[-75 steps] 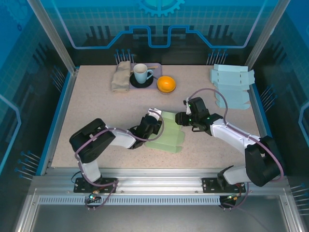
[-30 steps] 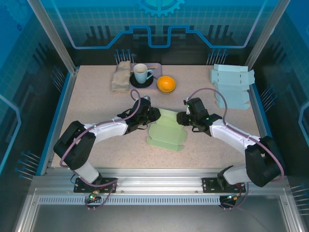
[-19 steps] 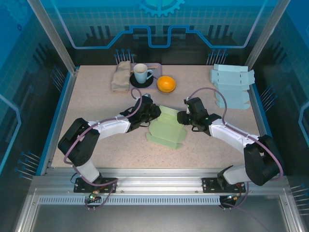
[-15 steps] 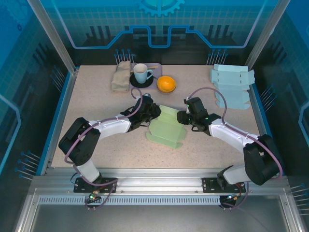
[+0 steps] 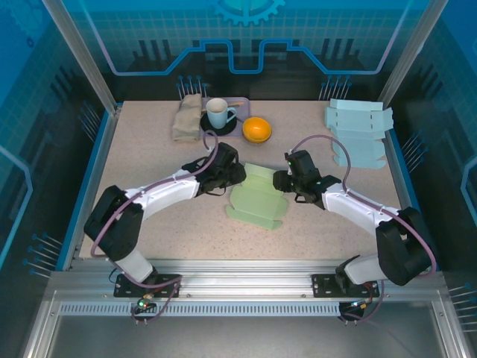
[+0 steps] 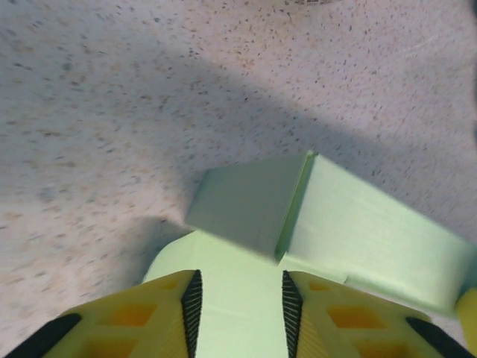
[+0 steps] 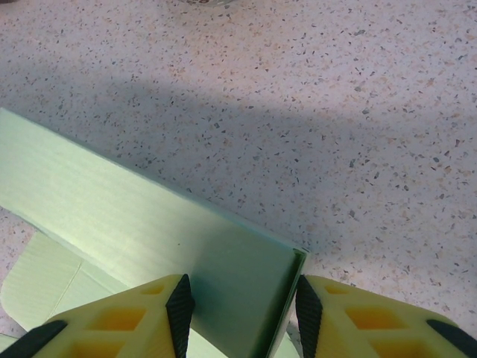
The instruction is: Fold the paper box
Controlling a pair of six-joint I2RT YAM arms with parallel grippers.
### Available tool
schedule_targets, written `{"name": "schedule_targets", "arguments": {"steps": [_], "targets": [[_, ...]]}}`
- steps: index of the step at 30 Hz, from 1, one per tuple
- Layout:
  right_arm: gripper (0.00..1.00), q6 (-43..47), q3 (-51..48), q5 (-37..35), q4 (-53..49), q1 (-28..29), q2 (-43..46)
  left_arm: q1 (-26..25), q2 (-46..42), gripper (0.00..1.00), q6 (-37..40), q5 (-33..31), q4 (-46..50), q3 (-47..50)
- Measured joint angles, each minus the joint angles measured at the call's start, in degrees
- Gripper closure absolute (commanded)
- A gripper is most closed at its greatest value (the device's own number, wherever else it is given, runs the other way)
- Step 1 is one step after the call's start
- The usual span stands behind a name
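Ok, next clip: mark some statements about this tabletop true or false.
The pale green paper box blank lies near the middle of the speckled table. True.
The white cup stands on the green blank. False: it stands on a dark saucer at the far edge.
A stack of light blue flat box blanks lies at the table's far right. True.
The right end effector holds the orange round object. False: it is at the green blank's right edge; the orange object sits beside the cup.
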State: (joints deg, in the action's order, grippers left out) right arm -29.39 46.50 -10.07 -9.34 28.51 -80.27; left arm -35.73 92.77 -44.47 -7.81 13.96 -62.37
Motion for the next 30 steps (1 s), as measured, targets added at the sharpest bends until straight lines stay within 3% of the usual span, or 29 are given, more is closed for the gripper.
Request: {"name": "schedule_targets", "arguments": {"steps": [7,13,19,23,27,30], "targets": [[0.57,-1.3,0.0,0.0,0.0,0.0,0.0,0.1,-12.7,0.52,1.0,2.5,1.1,12.2],[0.57,-2.0,0.0,0.0,0.0,0.0,0.0,-2.2,-13.3,0.49,-2.7,7.9,-5.0,26.5],[0.57,-2.4,0.0,0.0,0.0,0.0,0.0,-3.9,-10.8,0.52,-5.6,9.3,-12.8,28.3],[0.57,-2.6,-0.3,0.0,0.2,0.0,0.1,-4.1,-7.0,0.64,-7.1,9.4,-16.9,27.7],[0.55,-2.8,-0.6,0.0,0.4,0.0,0.4,-4.8,-4.3,0.99,-8.0,9.2,-17.9,25.7],[0.52,-2.8,-0.8,0.2,0.0,0.0,1.2,-4.9,-4.5,1.00,-6.7,7.8,-16.1,23.9]]}}
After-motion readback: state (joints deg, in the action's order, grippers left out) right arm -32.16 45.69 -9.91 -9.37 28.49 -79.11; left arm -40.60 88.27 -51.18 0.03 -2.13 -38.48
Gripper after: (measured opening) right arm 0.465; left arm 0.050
